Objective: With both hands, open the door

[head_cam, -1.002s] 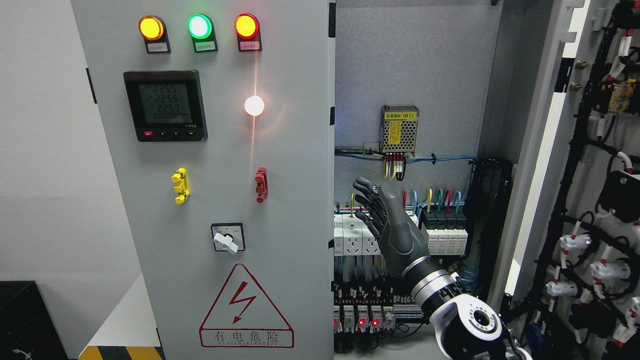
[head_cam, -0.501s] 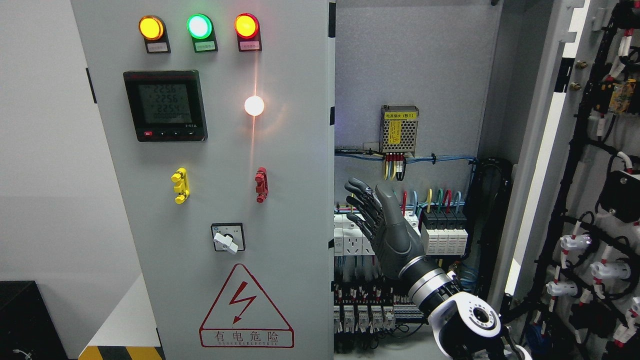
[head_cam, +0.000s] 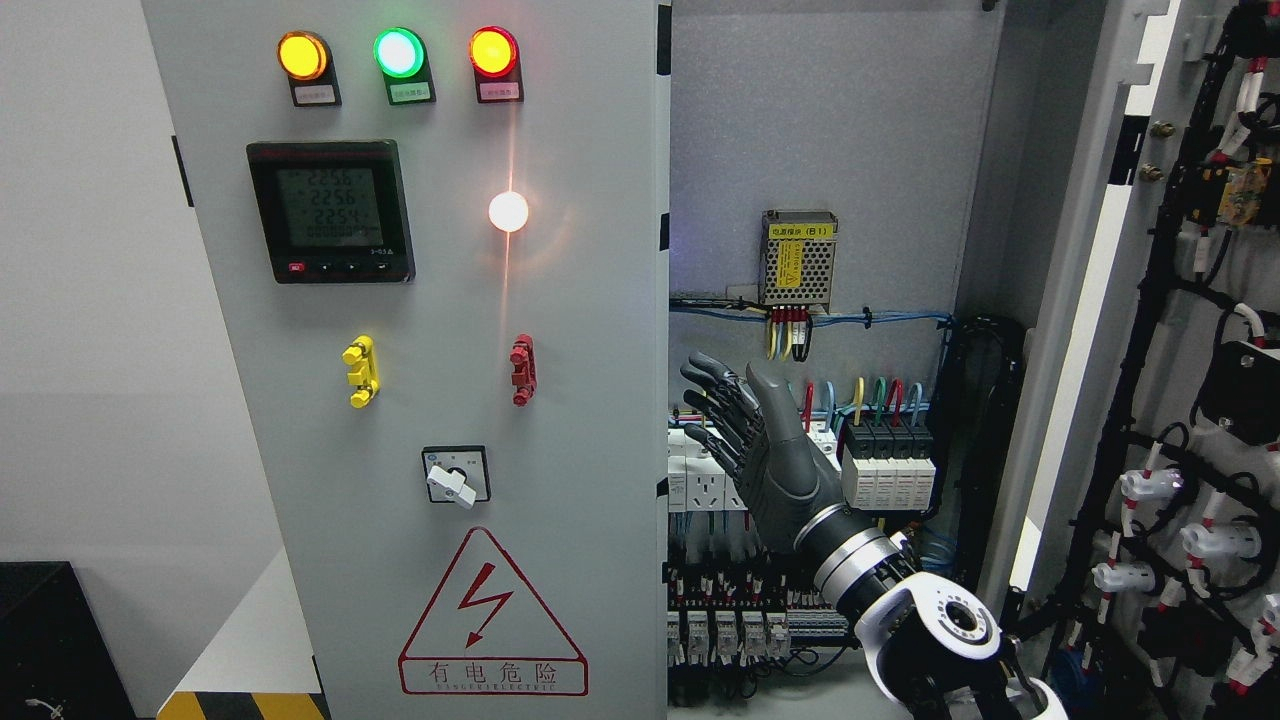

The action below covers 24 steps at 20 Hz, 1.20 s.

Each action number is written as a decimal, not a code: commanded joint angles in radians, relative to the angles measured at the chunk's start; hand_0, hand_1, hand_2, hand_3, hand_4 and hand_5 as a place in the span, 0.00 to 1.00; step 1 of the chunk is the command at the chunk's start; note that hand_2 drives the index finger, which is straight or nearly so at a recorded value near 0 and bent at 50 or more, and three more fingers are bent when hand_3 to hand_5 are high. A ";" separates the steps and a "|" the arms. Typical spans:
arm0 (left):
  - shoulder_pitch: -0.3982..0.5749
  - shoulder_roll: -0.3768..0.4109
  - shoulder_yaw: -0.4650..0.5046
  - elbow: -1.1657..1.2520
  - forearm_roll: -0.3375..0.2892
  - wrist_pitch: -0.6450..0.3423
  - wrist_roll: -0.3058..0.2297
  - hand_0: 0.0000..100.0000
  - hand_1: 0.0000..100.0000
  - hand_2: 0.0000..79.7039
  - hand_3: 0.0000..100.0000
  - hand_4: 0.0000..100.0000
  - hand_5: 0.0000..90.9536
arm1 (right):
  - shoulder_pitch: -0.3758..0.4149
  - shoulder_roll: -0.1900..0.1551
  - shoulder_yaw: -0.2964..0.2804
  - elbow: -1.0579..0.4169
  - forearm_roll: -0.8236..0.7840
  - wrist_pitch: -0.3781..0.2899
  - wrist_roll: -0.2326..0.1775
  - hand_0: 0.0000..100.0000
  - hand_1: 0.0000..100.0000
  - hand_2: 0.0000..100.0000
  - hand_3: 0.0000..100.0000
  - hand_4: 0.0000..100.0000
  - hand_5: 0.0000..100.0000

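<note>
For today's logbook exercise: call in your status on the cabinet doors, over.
Right hand open, fingers spread, inside the cabinet near the left door's free edge. Left hand not in view. Right door swung wide open; left door not. Nothing seen blocking.

Grey left door point(head_cam: 560, 400) stands shut; right door point(head_cam: 1190, 400) swung wide open.
</note>
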 commanded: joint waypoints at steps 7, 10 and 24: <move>0.000 0.000 -0.001 -0.001 0.000 0.000 0.000 0.00 0.00 0.00 0.00 0.00 0.00 | -0.044 -0.011 -0.008 0.096 -0.019 -0.001 0.056 0.19 0.00 0.00 0.00 0.00 0.00; 0.000 0.000 -0.001 -0.001 0.000 0.000 0.000 0.00 0.00 0.00 0.00 0.00 0.00 | -0.061 -0.040 -0.008 0.123 -0.020 -0.004 0.057 0.19 0.00 0.00 0.00 0.00 0.00; 0.000 0.000 0.001 -0.001 0.000 0.000 0.000 0.00 0.00 0.00 0.00 0.00 0.00 | -0.076 -0.066 -0.004 0.118 -0.022 -0.007 0.095 0.19 0.00 0.00 0.00 0.00 0.00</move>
